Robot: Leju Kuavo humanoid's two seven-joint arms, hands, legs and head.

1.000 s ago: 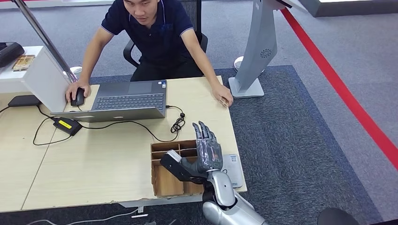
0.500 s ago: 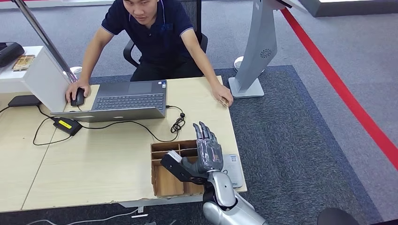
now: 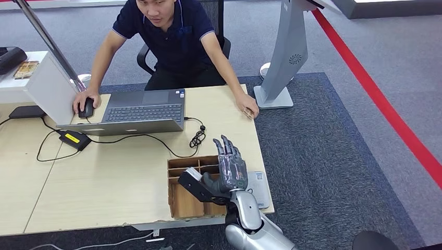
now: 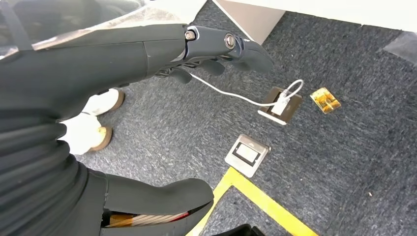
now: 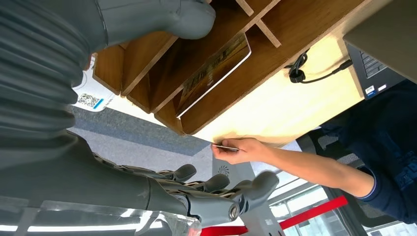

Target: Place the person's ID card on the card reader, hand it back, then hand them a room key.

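At about 10 o'clock on the pale wooden bench (image 3: 104, 177), the person's hand (image 3: 83, 104) rests on a black mouse (image 3: 87, 108) beside an open grey laptop (image 3: 136, 112). Toward 5 o'clock stands a brown wooden divided card box (image 3: 182, 195) with a printed card (image 5: 212, 73) lying in one compartment. Over it hovers the right robot hand (image 3: 228, 166), fingers spread apart, holding nothing; the white flat card reader (image 3: 259, 188) lies just beside the box. At 2 o'clock the person's other hand (image 3: 247, 108) pinches a thin ID card (image 5: 225, 147) at the bench edge. The left robot hand (image 4: 147, 49) hangs over dark carpet, fingers loosely extended, empty.
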